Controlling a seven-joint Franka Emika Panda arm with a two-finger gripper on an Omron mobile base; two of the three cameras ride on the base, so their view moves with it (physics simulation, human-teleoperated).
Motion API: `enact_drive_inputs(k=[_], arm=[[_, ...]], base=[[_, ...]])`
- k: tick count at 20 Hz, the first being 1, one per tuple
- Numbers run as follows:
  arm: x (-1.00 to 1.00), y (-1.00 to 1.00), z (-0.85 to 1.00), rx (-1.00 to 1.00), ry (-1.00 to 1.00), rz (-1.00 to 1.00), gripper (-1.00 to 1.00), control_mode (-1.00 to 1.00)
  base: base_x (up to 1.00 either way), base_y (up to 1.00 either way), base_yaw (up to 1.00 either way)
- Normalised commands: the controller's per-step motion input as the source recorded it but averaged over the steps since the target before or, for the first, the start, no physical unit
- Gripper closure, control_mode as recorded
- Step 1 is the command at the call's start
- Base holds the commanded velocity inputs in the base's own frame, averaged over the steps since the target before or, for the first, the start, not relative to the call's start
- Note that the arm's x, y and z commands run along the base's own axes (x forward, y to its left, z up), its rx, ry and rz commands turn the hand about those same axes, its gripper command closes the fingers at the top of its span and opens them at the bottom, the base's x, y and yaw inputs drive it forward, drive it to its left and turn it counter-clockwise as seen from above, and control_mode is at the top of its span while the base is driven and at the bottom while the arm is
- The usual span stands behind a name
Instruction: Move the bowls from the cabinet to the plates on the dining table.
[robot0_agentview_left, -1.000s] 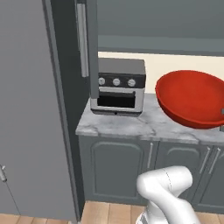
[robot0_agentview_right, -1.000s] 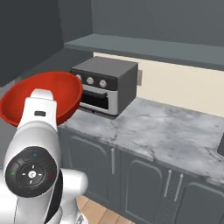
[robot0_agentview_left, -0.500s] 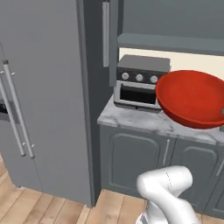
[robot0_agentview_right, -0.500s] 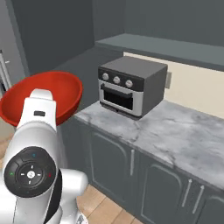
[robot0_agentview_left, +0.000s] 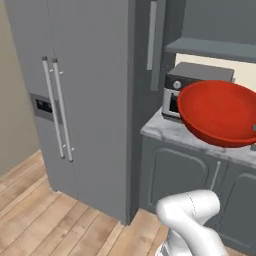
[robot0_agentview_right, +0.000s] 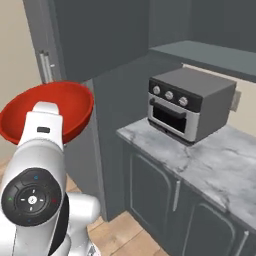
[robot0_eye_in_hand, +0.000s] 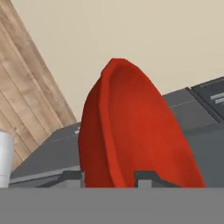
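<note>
The plain red bowl (robot0_agentview_left: 220, 112) hangs in the air in front of the counter, held by its rim. In the hand view the bowl (robot0_eye_in_hand: 131, 131) rises steeply between my two fingertips, and my gripper (robot0_eye_in_hand: 109, 178) is shut on its lower rim. From the right base my white arm covers part of the bowl (robot0_agentview_right: 75, 107). A dark grey cabinet door (robot0_agentview_left: 161, 45) with a long vertical silver handle stands above the counter's left end. The plates and the dining table are out of view.
A tall grey fridge (robot0_agentview_left: 75, 100) with two bar handles stands left of the counter. A toaster oven (robot0_agentview_right: 190, 102) sits on the marble counter (robot0_agentview_right: 200, 155), under an open shelf (robot0_agentview_left: 215, 47). Wooden floor (robot0_agentview_left: 40, 215) lies at the lower left.
The whole scene has slid to the right in both base views, so the base has moved; the fridge has come into sight. The red bowl stays in my gripper.
</note>
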Motion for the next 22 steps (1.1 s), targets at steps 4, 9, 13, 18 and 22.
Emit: enact_drive_inputs(k=[4, 9, 13, 18, 22], arm=[[0.0, 0.0, 0.0, 0.0, 0.0, 0.0, 1.0, 1.0], [0.0, 0.0, 0.0, 0.0, 0.0, 0.0, 1.0, 1.0], [0.0, 0.0, 0.0, 0.0, 0.0, 0.0, 1.0, 1.0], [0.0, 0.0, 0.0, 0.0, 0.0, 0.0, 1.0, 1.0], [0.0, 0.0, 0.0, 0.0, 0.0, 0.0, 1.0, 1.0]], base=[[-0.17, 0.0, 0.45], [-0.09, 0.0, 0.47], [-0.07, 0.0, 0.48], [-0.02, 0.08, 0.49], [0.0, 0.13, 0.5]])
